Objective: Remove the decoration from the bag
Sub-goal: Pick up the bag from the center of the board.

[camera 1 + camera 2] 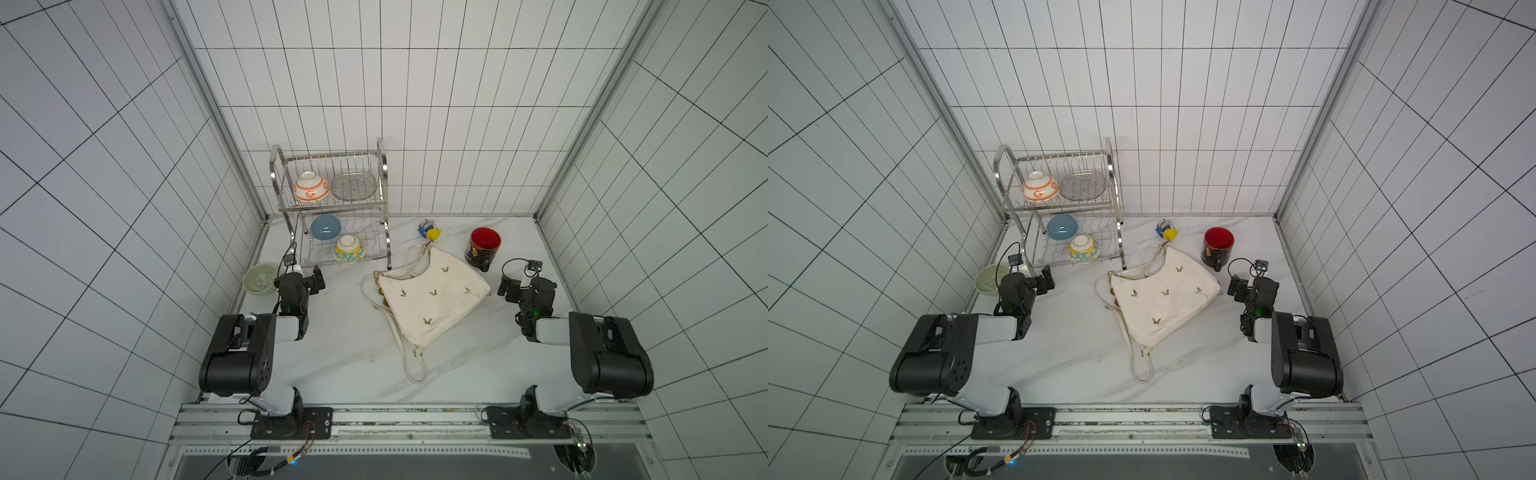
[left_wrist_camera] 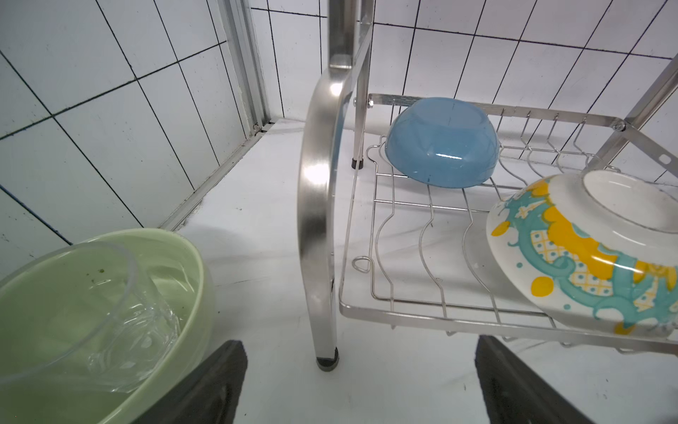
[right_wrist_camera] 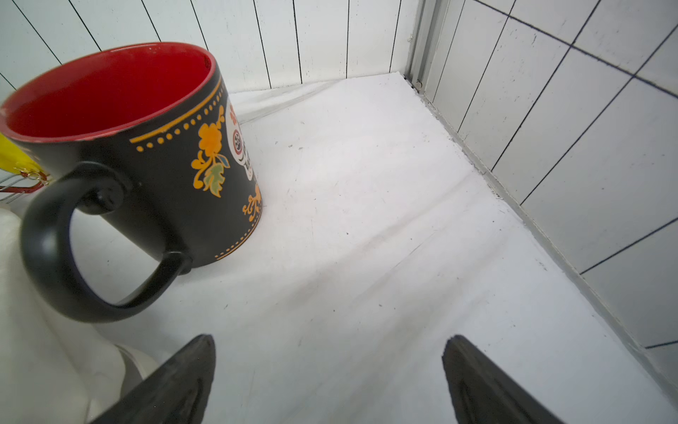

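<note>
**Top views, 12 o'clock toward the back wall.** I found the bag (image 1: 432,299) lying flat near the middle of the table (image 1: 340,353). Its straps (image 1: 409,357) trailed toward 6 o'clock. The decoration (image 1: 430,231), a small blue and yellow charm, lay on the table at the bag's 12 o'clock corner, touching the strap ends there. I could not tell how it was fastened.

The mug (image 1: 484,248), black outside and red inside, stood upright at the bag's 1 o'clock, just beside the fabric. The rack (image 1: 384,199) stood at the bag's 11 o'clock, with overturned bowls on both tiers. A green bowl (image 1: 259,279) sat at 9 o'clock, near the side wall.

**Left arm.** The left gripper (image 1: 318,279) was at the bag's 9 o'clock, well apart from it. Its jaws were spread wide and held nothing. In the left wrist view its fingers (image 2: 220,381) flanked the rack's front leg, and the green bowl held a clear glass (image 2: 121,312).

**Right arm.** The right gripper (image 1: 505,286) was at the bag's 3 o'clock, near its corner. Its jaws were likewise spread and empty. In the right wrist view I saw only bare table between its fingers (image 3: 183,381), and the mug's handle faced the camera.
</note>
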`<state>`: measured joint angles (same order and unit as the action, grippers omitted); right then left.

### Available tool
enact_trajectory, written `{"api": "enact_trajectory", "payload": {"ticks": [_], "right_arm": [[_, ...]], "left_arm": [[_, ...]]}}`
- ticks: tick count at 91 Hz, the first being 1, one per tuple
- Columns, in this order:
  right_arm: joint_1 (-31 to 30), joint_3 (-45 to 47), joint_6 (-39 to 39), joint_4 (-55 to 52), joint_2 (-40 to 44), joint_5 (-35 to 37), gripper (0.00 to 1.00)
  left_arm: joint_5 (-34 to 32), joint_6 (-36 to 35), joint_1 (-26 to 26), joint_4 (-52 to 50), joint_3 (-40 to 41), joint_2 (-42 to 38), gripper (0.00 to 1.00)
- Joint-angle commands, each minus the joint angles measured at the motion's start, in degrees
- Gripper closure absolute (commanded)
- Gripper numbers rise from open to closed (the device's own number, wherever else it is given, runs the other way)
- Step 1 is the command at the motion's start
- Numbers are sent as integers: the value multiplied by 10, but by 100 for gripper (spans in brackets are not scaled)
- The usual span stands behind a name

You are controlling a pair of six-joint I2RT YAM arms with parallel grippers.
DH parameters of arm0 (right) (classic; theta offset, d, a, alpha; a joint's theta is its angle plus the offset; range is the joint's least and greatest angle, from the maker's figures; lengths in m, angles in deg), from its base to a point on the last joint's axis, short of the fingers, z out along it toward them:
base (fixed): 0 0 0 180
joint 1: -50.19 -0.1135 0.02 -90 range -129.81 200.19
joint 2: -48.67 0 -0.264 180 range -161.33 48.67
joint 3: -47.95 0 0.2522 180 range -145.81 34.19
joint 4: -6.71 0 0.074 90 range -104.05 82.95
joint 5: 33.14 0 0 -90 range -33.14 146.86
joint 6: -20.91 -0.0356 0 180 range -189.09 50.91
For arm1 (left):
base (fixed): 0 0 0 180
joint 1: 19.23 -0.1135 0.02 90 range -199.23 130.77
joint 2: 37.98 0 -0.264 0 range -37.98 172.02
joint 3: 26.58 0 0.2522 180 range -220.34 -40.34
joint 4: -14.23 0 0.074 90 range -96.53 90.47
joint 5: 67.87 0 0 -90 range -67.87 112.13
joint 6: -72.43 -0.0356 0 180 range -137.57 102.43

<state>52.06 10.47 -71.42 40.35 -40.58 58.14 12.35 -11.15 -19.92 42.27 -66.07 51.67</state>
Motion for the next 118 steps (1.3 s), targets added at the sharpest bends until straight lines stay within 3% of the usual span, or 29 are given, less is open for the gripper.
{"api": "enact_trajectory", "payload": {"ticks": [1, 31, 42, 58, 67, 77, 85, 96, 118], "right_arm": [[-2, -5, 0, 11, 6, -1, 1], [5, -4, -7, 11, 10, -14, 1], [7, -17, 3, -49, 55, -41, 1], [7, -49, -9, -199, 176, -97, 0], [6, -90, -17, -305, 225, -161, 1], [-11, -133, -68, -404, 258, -177, 1], [-43, -180, -132, -478, 257, -156, 1], [-130, -247, -192, -579, 235, -50, 1], [-225, -401, -344, -760, 120, 49, 1]], "left_arm": [[4, -6, 2, 9, -5, -3, 2], [17, -2, -5, 5, -7, -5, 2], [23, -9, -5, 1, -13, -19, 2], [28, -3, 3, -260, -104, -126, 2], [42, 8, 13, -353, -131, -183, 2], [64, 30, 29, -464, -180, -222, 2], [83, 39, 51, -521, -202, -246, 2], [141, 59, 75, -562, -217, -259, 2], [221, 99, 122, -592, -216, -256, 2]]}}
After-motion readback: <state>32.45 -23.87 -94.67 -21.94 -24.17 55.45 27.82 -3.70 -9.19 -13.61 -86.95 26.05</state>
